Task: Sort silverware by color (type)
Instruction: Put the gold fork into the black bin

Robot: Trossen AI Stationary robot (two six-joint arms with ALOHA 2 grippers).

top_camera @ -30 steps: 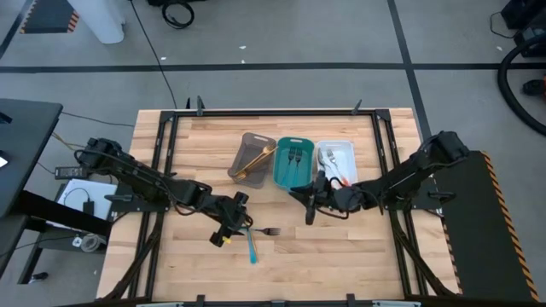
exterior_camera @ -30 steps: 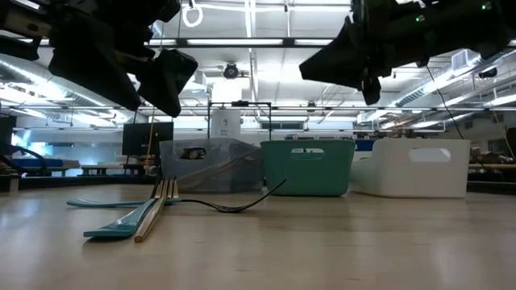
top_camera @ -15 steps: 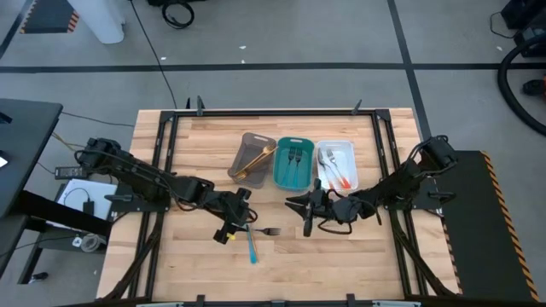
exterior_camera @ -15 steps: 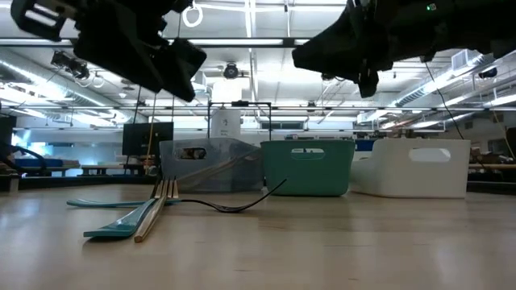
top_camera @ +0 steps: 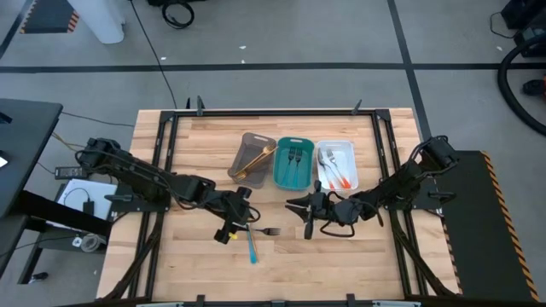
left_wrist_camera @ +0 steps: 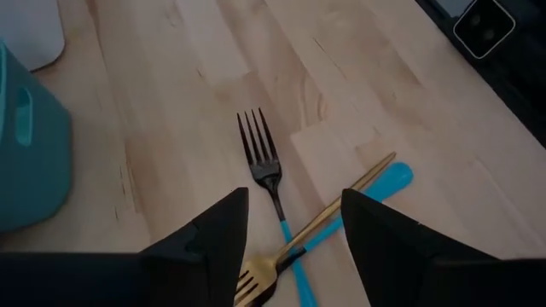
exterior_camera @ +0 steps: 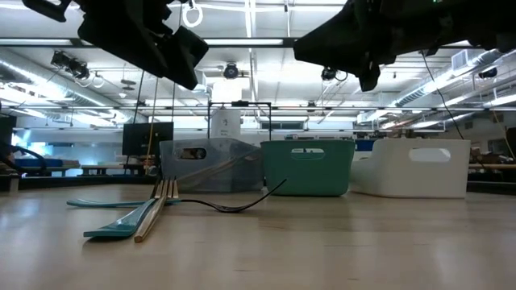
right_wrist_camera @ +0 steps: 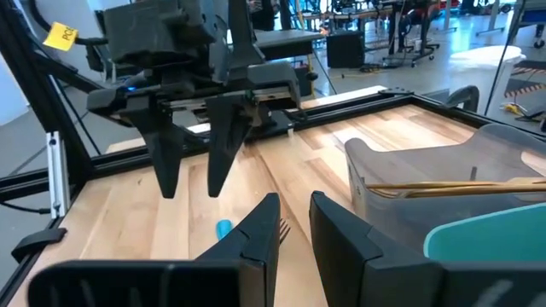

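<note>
Most of the sorting looked done. The grey-brown tray [top_camera: 252, 157] held gold pieces, one long gold handle [right_wrist_camera: 444, 182] lying across it in the right wrist view. The teal tray [top_camera: 293, 163] held dark pieces with blue handles, and the white tray [top_camera: 338, 164] held silver pieces with orange handles; exact counts could not be read in any tray.

Three pieces were left loose on the bench [top_camera: 196, 141], near its front and left of centre, well apart from the trays. A dark fork [left_wrist_camera: 263, 162] with a blue handle lay flat, tines to the right. A gold fork [left_wrist_camera: 320, 231] lay crossed over that fork's handle, touching it, and a blue-handled piece [top_camera: 252, 247] lay beside them, its head too small to tell.

The left gripper [left_wrist_camera: 290, 226] hung well above the crossing of the two forks, fingers [left_wrist_camera: 217, 234] apart with the gold fork far below them and nothing held. It probably had the gold fork lined up for the grey-brown tray. The crossed handles could make a clean pick awkward, since lifting one might drag the other.

The right gripper [top_camera: 309, 211] hovered in front of the teal tray, beside the loose pile, fingers [right_wrist_camera: 256, 234] slightly parted and empty.

By this reckoning, one gold piece and two blue-handled ones were yet to be put away
</note>
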